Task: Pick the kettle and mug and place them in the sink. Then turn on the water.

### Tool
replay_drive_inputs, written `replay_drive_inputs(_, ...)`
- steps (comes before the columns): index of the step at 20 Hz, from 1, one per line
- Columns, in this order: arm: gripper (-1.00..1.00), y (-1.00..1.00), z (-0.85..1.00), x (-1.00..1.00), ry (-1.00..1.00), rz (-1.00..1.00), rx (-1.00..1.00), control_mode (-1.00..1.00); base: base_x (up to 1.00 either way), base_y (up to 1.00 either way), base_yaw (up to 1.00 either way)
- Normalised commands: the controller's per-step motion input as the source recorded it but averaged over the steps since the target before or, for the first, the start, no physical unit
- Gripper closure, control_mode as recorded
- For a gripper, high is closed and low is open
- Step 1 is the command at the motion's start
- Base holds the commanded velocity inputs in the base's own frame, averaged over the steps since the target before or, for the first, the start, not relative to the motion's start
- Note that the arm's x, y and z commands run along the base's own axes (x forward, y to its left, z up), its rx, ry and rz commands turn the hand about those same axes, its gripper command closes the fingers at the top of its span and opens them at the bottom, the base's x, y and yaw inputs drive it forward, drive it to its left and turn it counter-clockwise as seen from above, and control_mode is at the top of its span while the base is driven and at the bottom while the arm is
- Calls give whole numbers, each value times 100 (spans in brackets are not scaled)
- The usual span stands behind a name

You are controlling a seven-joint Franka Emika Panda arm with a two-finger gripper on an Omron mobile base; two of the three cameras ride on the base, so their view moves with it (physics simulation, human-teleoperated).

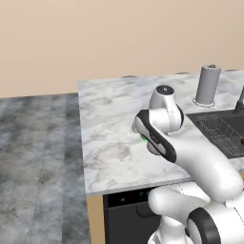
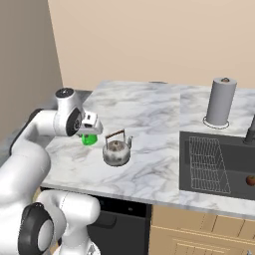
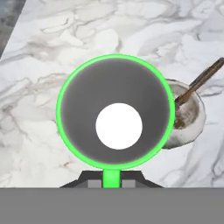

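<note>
The bright green mug (image 3: 118,127) stands upright on the white marble counter (image 2: 144,114), seen from straight above with its dark grey inside showing. My gripper (image 3: 111,181) is shut on the mug at its near side, where the green handle sits between the fingertips. In the right base view the hand hangs just over the mug (image 2: 89,140). A green sliver of the mug (image 1: 143,138) peeks out under my arm. The silvery kettle (image 2: 116,151) sits upright right beside the mug, apart from it, also kettle (image 3: 188,116). The dark sink (image 2: 239,164) lies far right. The water is out of view.
A tall grey paper-towel roll (image 2: 219,102) stands behind the sink. The faucet base (image 2: 250,132) rises at the right edge. A wire rack (image 2: 208,164) and a small brown object (image 2: 250,180) lie in the basin. The counter's front edge runs close below the kettle.
</note>
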Motion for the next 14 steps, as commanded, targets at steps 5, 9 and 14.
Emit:
replay_drive_inputs(5,100,-19,29,-37,-3,-17,0,-100,0,0,0)
replay_drive_inputs(9,100,-18,28,-53,-6,-14,0,-100,0,0,0)
replay_drive_inputs(14,100,-19,15,-48,-9,-5,0,-100,0,0,0)
